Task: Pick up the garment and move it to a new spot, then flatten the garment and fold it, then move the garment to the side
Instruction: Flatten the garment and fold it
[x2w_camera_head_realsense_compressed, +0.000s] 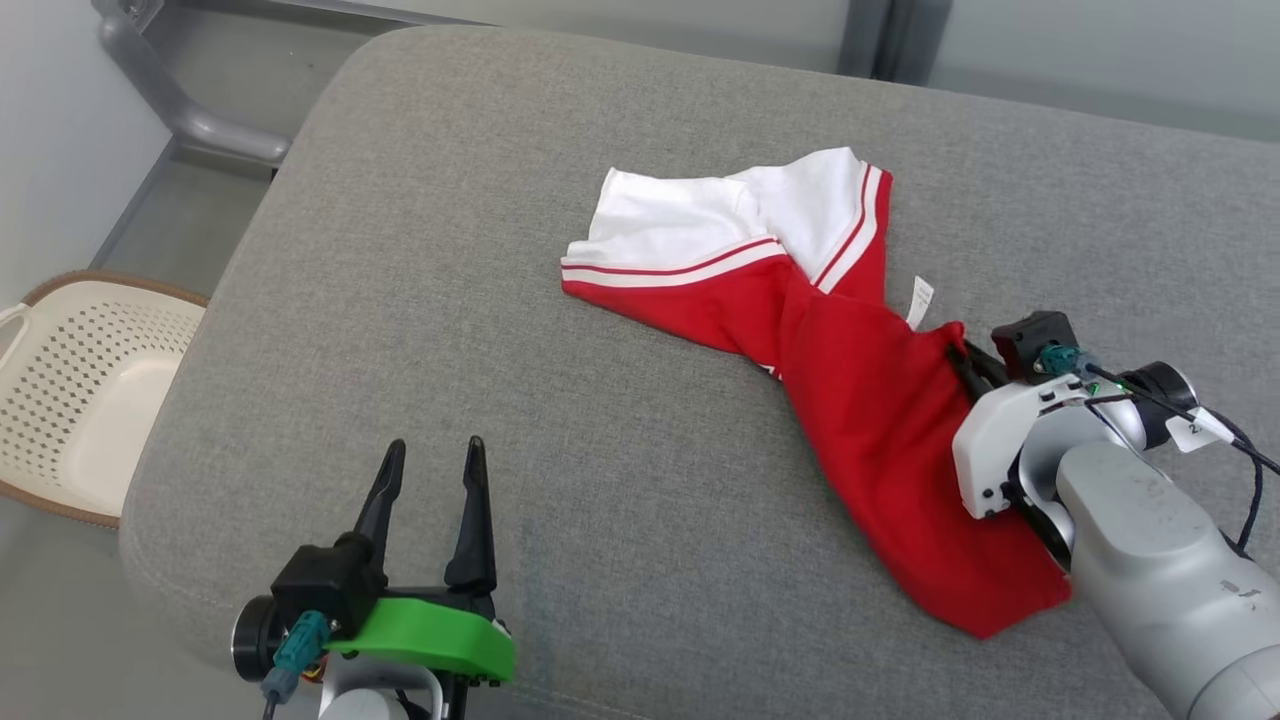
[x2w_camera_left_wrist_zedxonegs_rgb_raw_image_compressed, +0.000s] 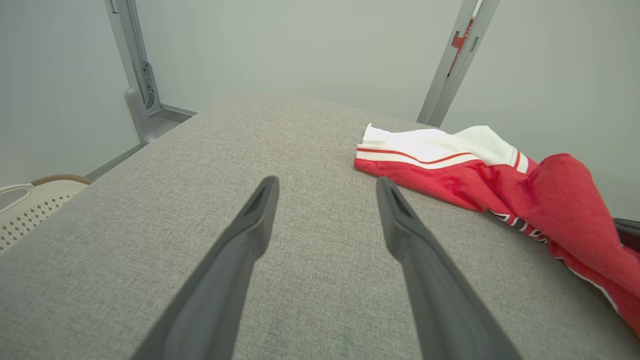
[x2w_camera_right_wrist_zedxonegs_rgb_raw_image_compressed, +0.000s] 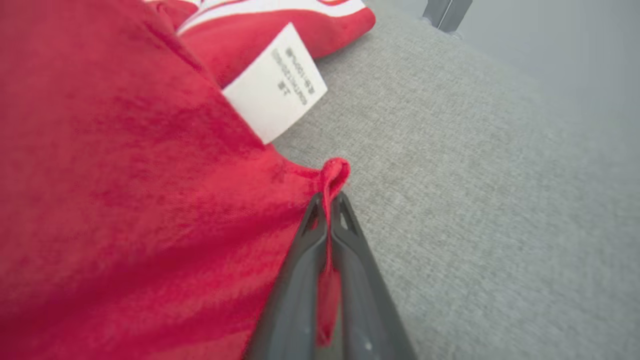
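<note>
The right gripper (x2w_camera_right_wrist_zedxonegs_rgb_raw_image_compressed: 327, 200), at 3 o'clock in the head view, has its two dark fingers pressed together on a pinched fold at the edge of the red-and-white knit garment (x2w_camera_right_wrist_zedxonegs_rgb_raw_image_compressed: 125, 175). Just at 11 o'clock from that pinch hangs a white sewn-in care label (x2w_camera_right_wrist_zedxonegs_rgb_raw_image_compressed: 275, 82); its small grey print is too blurred to read. The garment lies crumpled on the grey woven-fabric cushion (x2w_camera_head_realsense_compressed: 640, 560), its white, red-striped part toward 12 o'clock. A white tag (x2w_camera_head_realsense_compressed: 1195, 428) on the right arm's cable seems to read "2". The left gripper (x2w_camera_head_realsense_compressed: 435, 448), at 7 o'clock, hovers with fingers spread and nothing between them. A cream perforated plastic basket (x2w_camera_head_realsense_compressed: 80, 390) sits at 9 o'clock.
</note>
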